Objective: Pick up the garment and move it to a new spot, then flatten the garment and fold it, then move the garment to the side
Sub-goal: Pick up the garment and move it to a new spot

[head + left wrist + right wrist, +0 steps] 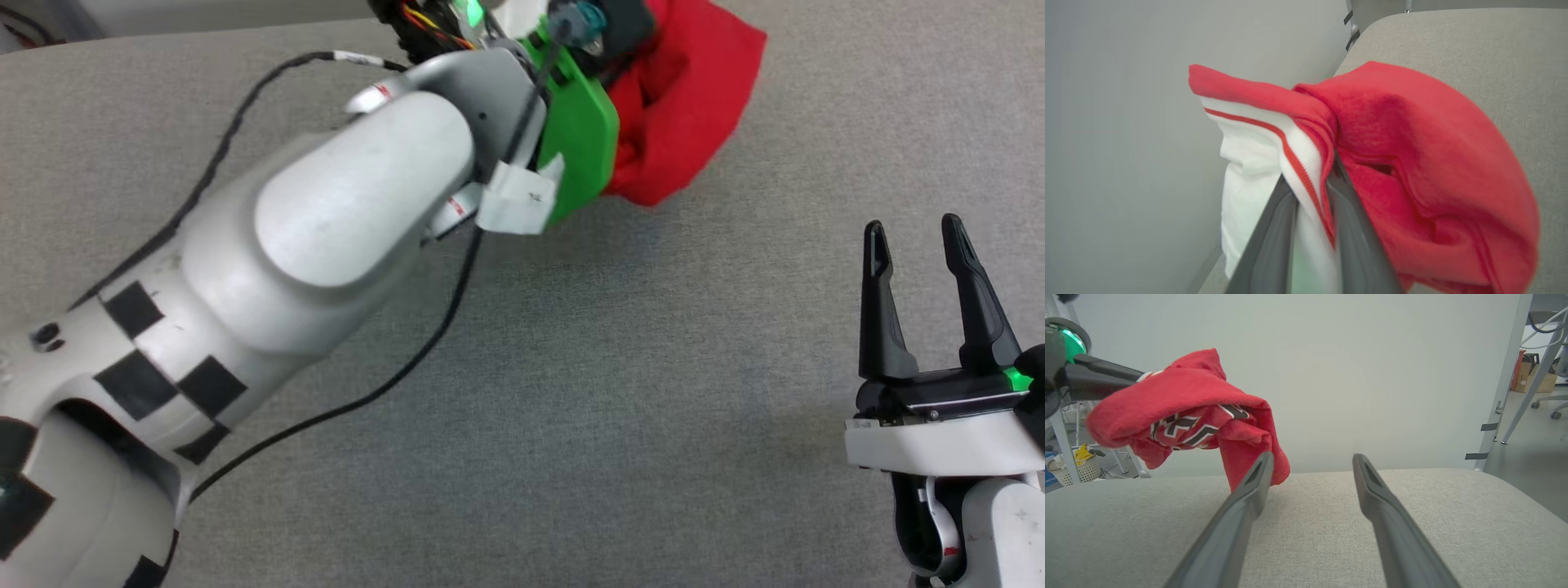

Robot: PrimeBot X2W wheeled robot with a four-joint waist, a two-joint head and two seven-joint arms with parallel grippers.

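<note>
Left fingers point(1274, 237) clamp the bunched red T-shirt point(1412, 163) at its striped sleeve seam, held above the grey tabletop point(571, 367); right fingers point(882, 310) stand apart, empty. Setting down, flattening, folding and moving aside remain.

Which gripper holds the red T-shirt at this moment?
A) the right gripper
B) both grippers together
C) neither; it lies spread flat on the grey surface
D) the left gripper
D: the left gripper is closed on the bunched T-shirt, with fabric pinched between its fingers, while the right gripper stands open and apart from it.
</note>
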